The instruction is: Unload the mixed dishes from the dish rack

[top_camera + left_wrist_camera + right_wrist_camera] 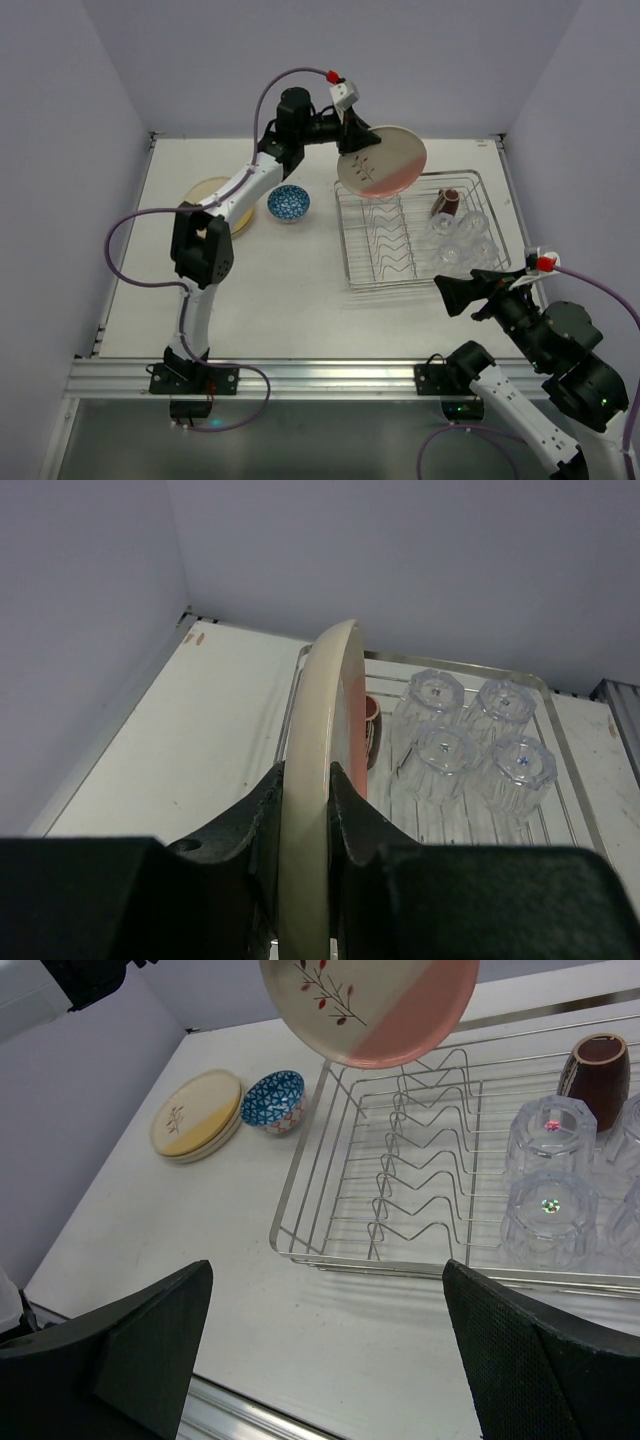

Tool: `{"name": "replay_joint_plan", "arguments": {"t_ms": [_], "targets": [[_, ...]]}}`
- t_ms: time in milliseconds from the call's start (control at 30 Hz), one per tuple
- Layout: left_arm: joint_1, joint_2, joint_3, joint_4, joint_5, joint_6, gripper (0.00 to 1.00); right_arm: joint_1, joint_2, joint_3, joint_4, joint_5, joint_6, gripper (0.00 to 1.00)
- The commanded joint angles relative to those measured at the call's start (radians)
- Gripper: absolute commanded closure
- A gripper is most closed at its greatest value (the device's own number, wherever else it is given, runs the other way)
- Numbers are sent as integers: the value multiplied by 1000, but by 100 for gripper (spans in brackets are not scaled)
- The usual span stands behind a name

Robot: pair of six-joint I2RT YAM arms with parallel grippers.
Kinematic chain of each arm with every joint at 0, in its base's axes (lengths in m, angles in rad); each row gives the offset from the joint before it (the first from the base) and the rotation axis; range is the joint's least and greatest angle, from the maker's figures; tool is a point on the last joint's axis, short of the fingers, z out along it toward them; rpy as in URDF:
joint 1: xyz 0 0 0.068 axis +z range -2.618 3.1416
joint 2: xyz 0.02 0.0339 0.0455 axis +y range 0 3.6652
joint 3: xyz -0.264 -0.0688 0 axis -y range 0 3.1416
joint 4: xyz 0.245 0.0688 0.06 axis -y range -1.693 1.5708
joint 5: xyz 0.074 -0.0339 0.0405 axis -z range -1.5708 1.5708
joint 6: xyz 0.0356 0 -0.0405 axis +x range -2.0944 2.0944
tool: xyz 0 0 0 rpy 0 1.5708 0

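Note:
My left gripper (352, 137) (307, 772) is shut on the rim of a cream plate with a sprig mark and a pink part (382, 160) (322, 705) (370, 1005). It holds the plate on edge in the air above the far left corner of the silver wire dish rack (349, 250) (298, 1185). A dark brown mug (446, 203) (598, 1078) and several upturned clear tumblers (462, 240) (440, 755) (548, 1210) occupy the rack's right side. My right gripper (449, 295) (326, 1270) is open and holds nothing, raised near the rack's near right corner.
A small blue-patterned bowl (288, 203) (273, 1100) sits on the table left of the rack. Beside it lies a stack of cream plates (205, 190) (197, 1113), partly under the left arm. Purple walls close in the table at the back and sides.

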Motion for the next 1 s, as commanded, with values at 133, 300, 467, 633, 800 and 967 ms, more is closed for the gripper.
{"name": "replay_joint_plan", "arguments": {"t_ms": [133, 300, 467, 633, 800, 967], "targets": [[-4, -281, -122, 228, -372, -164, 100, -2, -7, 12, 20, -18, -14, 1], [62, -388, -272, 277, -565, -370, 100, -2, -9, 7, 25, -21, -11, 1], [173, -577, -501, 195, -804, -616, 100, -2, -13, 0, 29, -24, -8, 1], [300, -816, -804, 113, -1096, -768, 100, -2, -15, -8, 46, -36, 1, 1], [427, -1057, -1062, 68, -1239, -910, 100, -2, -21, -31, 65, -48, 7, 1], [591, -1115, -1243, 88, -1190, -1049, 100, -1, -3, -46, 100, -73, 13, 1]]}}
